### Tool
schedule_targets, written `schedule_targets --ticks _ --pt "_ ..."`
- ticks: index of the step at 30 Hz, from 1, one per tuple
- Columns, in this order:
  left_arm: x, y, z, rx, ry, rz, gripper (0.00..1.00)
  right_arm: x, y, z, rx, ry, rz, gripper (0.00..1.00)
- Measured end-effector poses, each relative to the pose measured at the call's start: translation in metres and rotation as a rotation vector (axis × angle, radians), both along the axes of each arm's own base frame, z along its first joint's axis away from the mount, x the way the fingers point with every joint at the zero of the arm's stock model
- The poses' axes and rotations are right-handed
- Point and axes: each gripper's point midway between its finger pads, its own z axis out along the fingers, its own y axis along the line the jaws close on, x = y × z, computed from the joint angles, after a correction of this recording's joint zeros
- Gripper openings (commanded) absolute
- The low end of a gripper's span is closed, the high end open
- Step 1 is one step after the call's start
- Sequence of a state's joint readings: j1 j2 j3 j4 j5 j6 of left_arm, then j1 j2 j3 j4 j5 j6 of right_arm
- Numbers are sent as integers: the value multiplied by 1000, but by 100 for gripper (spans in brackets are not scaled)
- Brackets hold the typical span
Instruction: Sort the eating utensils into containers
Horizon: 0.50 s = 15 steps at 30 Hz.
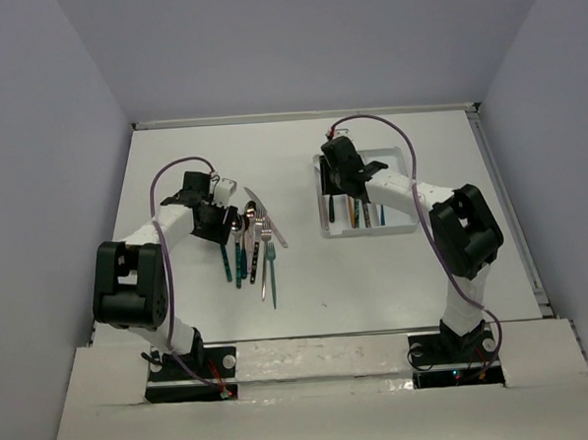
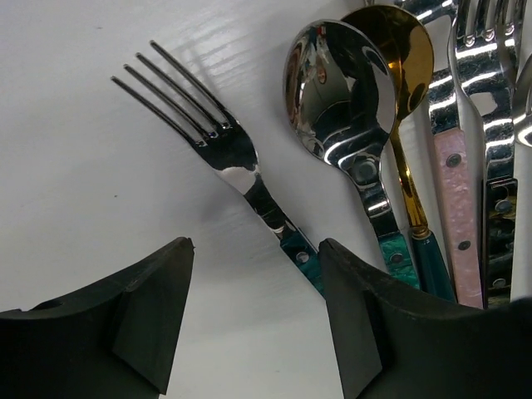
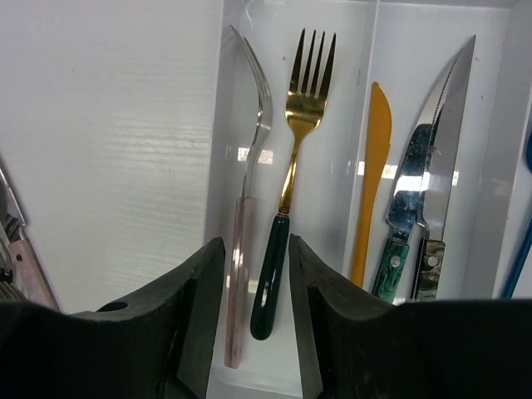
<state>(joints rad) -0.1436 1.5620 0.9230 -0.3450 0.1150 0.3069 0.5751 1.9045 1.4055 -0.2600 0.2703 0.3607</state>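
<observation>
— We see the left gripper (image 2: 256, 249) spread, its fingers straddling the handle of a teal-handled fork (image 2: 241, 162) lying on the desk (image 1: 376, 285), with a silver spoon (image 2: 341, 91) and a gold spoon (image 2: 399, 50) just beside it.
— And the right gripper (image 3: 258, 245)?
— Parted too, either side of the dark green handle of a gold fork (image 3: 293, 116). We find that fork lying in the left compartment of the white tray (image 1: 394, 160), beside a clear pink fork (image 3: 249, 166).
</observation>
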Motion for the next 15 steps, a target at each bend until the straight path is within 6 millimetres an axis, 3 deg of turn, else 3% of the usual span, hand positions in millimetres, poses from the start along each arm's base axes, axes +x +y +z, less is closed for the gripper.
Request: schedule_targets --ticks 6,15 --pt "-8 -8 -21 12 71 -37 69 -9 -6 -15 -22 32 2 42" --pt "-1 -4 -21 48 42 -57 28 -24 -16 -39 -57 84 2 41"
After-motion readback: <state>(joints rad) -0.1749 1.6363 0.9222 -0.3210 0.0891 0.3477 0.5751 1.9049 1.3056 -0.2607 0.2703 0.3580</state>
